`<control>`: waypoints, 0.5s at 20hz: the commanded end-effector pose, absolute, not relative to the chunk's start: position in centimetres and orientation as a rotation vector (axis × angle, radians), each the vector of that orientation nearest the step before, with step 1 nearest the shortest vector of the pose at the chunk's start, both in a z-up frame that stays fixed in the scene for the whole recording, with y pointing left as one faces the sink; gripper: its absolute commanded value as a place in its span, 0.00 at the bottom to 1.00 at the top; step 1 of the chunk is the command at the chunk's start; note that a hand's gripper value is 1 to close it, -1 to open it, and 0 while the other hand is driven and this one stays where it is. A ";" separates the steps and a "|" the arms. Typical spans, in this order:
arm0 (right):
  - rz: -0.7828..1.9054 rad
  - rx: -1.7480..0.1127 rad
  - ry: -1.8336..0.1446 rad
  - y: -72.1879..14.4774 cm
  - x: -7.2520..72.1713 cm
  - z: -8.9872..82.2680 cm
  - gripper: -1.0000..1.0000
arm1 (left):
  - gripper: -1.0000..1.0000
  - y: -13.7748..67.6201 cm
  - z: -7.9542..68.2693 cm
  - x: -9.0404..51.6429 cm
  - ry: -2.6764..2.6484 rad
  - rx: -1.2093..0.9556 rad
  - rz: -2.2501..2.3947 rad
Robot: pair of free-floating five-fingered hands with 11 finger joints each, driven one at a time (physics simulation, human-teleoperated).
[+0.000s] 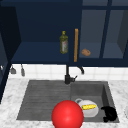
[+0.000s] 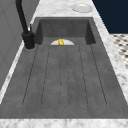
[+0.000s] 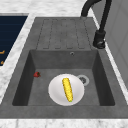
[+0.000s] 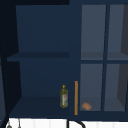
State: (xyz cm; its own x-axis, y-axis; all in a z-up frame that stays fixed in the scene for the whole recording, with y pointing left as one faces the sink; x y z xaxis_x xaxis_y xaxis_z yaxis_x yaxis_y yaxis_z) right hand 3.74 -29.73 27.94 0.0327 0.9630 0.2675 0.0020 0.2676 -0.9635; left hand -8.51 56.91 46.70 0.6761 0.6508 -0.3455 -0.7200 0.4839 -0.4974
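My right hand [image 1: 109, 113] hangs at the front right corner of the sink basin [image 1: 106, 95], just right of a white plate [image 1: 93, 113]. A yellow corn cob [image 1: 89, 107] lies on that plate. From the right side, the plate [image 3: 56, 90] sits on the basin floor with the corn cob [image 3: 67, 89] lengthwise on it. From the left side, the plate [image 2: 53, 43] and corn cob [image 2: 60, 41] peek over the basin's edge. A large red ball [image 1: 67, 115] fills the front middle, over the sink's front edge.
A black faucet [image 1: 67, 75] stands behind the sink. The open wall cabinet holds an olive oil bottle [image 1: 63, 43] and a brown roll [image 1: 86, 52] beside an orange door handle [image 1: 76, 45]. A small red thing [image 3: 37, 74] lies in the basin. A ribbed draining board [image 2: 65, 75] lies left.
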 end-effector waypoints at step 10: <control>0.986 -1.021 -1.300 -29.7 3.7 27.9 0.50 | 0.00 54.6 45.8 -6.2 0.311 -0.663 0.918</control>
State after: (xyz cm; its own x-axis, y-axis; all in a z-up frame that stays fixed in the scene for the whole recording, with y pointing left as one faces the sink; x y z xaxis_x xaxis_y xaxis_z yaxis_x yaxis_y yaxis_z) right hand 3.74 -29.73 27.94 0.0327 0.9630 0.2675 0.0020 0.2676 -0.9635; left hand -6.63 55.04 45.99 0.6231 0.6661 -0.4099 -0.7710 0.4348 -0.4653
